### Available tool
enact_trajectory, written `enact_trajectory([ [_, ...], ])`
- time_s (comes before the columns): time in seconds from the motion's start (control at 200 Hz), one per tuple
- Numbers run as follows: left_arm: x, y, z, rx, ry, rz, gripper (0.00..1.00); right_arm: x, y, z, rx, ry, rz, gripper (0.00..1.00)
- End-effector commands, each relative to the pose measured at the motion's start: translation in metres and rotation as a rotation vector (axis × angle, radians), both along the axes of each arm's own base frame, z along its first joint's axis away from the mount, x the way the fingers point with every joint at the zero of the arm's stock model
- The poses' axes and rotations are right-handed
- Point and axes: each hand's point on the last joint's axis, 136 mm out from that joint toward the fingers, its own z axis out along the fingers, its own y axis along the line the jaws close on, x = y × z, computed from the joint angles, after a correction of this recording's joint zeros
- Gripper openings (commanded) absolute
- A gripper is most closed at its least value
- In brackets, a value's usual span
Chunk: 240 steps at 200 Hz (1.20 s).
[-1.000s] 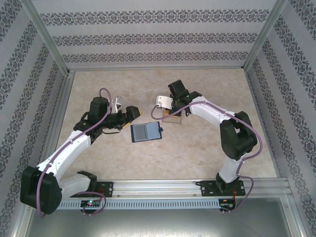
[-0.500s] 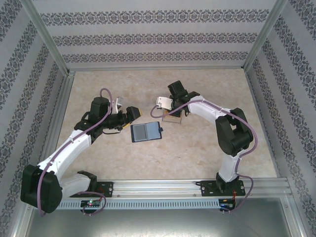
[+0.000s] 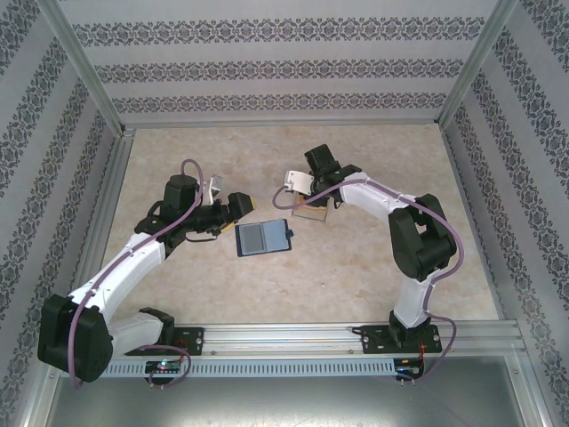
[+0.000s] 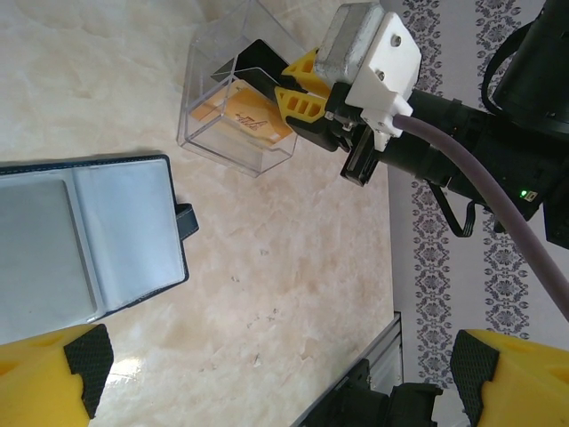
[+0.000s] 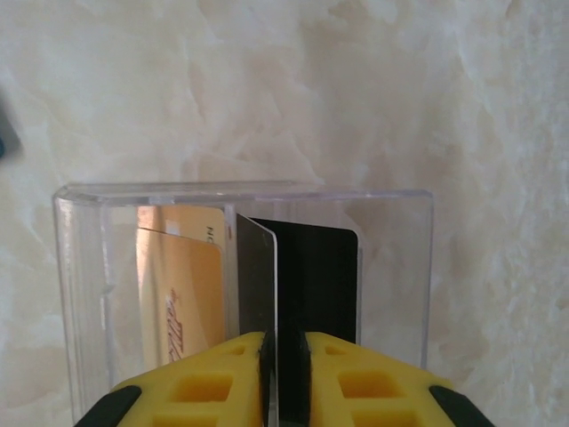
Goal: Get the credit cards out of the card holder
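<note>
The dark navy card holder (image 3: 262, 238) (image 4: 89, 240) lies open and flat on the table, its two bluish-grey panels facing up. My right gripper (image 3: 307, 206) (image 4: 293, 84) (image 5: 284, 342) reaches down into a clear plastic box (image 3: 313, 214) (image 4: 236, 133) (image 5: 244, 200). A dark credit card (image 5: 256, 276) (image 4: 258, 58) stands edge-on between its yellow fingers. The jaws are parted a sliver; the card rests against the left pad. A tan-orange credit card (image 5: 182, 285) (image 4: 244, 116) leans inside the box. My left gripper (image 3: 242, 203) (image 4: 280, 374) hovers wide open beside the holder, holding nothing.
The marble-look tabletop (image 3: 356, 267) is fenced by an aluminium frame and patterned walls (image 3: 284, 67). The clear box stands just beyond the holder's right side. The right arm's purple cable (image 4: 462, 187) loops close to the box.
The right gripper has dipped slightly over the clear box and its jaws have eased apart a little around the dark card. The left arm and the holder have stayed put.
</note>
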Motion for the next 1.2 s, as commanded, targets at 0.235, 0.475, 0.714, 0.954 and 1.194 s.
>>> enact_trajectory([
  [0.235, 0.003, 0.004, 0.010, 0.004, -0.039, 0.004, 0.99, 0.019, -0.017, 0.014, 0.006, -0.075, -0.132, 0.19],
  [0.475, 0.004, 0.003, 0.009, 0.003, -0.037, 0.004, 0.99, 0.017, -0.019, 0.036, 0.093, -0.079, -0.210, 0.21],
  [0.714, 0.005, 0.006, -0.004, 0.034, 0.002, 0.016, 1.00, -0.003, -0.009, 0.076, 0.342, -0.014, -0.405, 0.22],
  [0.954, 0.005, 0.011, -0.037, 0.099, 0.100, 0.034, 0.92, -0.049, 0.028, 0.097, 0.609, 0.164, -0.530, 0.14],
  [1.194, 0.001, 0.018, -0.082, 0.167, 0.230, 0.060, 0.83, -0.086, 0.060, 0.062, 0.736, 0.436, -0.736, 0.13],
])
